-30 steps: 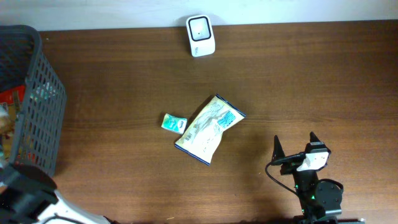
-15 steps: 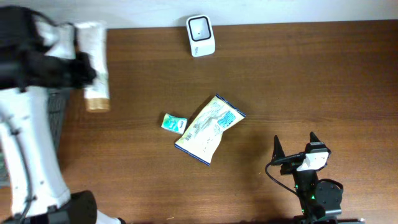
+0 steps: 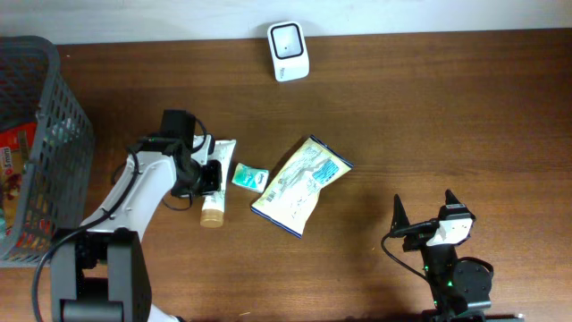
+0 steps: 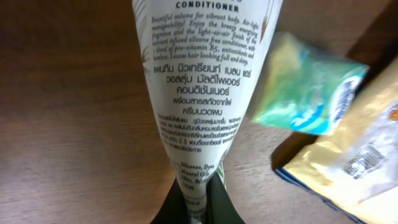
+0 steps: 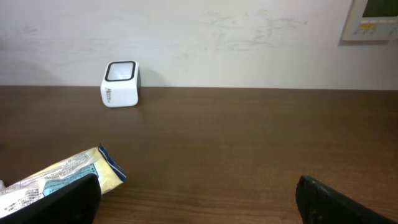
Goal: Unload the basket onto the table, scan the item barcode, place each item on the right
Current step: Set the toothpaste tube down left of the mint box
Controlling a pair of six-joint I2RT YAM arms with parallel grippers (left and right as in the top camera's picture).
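Observation:
My left gripper is shut on a white conditioner tube with a tan cap. It holds the tube low over the table, left of the middle. In the left wrist view the tube runs away from the gripper, its printed text side facing the camera. The white scanner stands at the table's far edge and also shows in the right wrist view as a small scanner. My right gripper rests open near the front right, nothing between its fingers.
A small teal sachet lies just right of the tube. A yellow snack bag lies beside it at mid-table. A grey mesh basket holding more goods stands at the left edge.
The left arm has swung from the basket across to mid-table, carrying the conditioner tube down beside the teal sachet. The right arm has not moved.

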